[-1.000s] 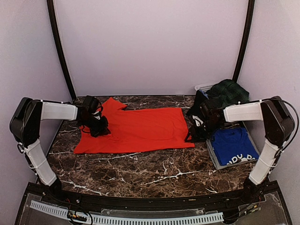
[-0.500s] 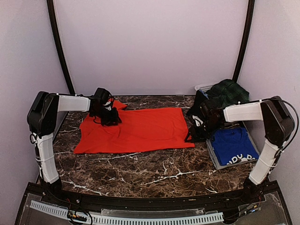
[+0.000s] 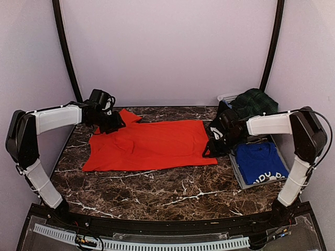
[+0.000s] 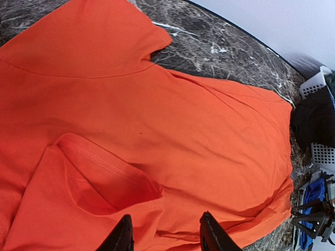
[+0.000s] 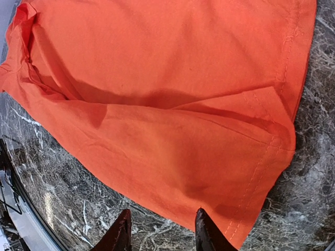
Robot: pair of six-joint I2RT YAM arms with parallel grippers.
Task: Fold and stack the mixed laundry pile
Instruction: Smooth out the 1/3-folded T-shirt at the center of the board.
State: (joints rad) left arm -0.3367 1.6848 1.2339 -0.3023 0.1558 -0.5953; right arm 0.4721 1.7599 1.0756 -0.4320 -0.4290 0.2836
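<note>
Overhead, the red shirt [image 3: 152, 144] lies spread flat across the middle of the table [image 3: 157, 191], not yet folded into a packet. The left fingers [image 3: 111, 124] sit at its far left shoulder, the right fingers [image 3: 211, 147] at its right hem. A blue shirt [image 3: 259, 159] lies folded on the tray [image 3: 238, 177], so by my reading one piece is done. The tartan skirt [image 3: 255, 103] and a dark garment [image 3: 224, 112] are heaped at the basket [image 3: 226, 97], waiting.

From the left wrist, the left fingers [image 4: 123, 238] stand apart and grip nothing; below them a sleeve looks turned in over the shirt's [image 4: 209, 125] body.

From the right wrist, the right fingers [image 5: 201, 227] are also spread and empty, hovering at the hem corner [image 5: 261, 172], where the cloth meets bare table.

Most of the pile is left.
</note>
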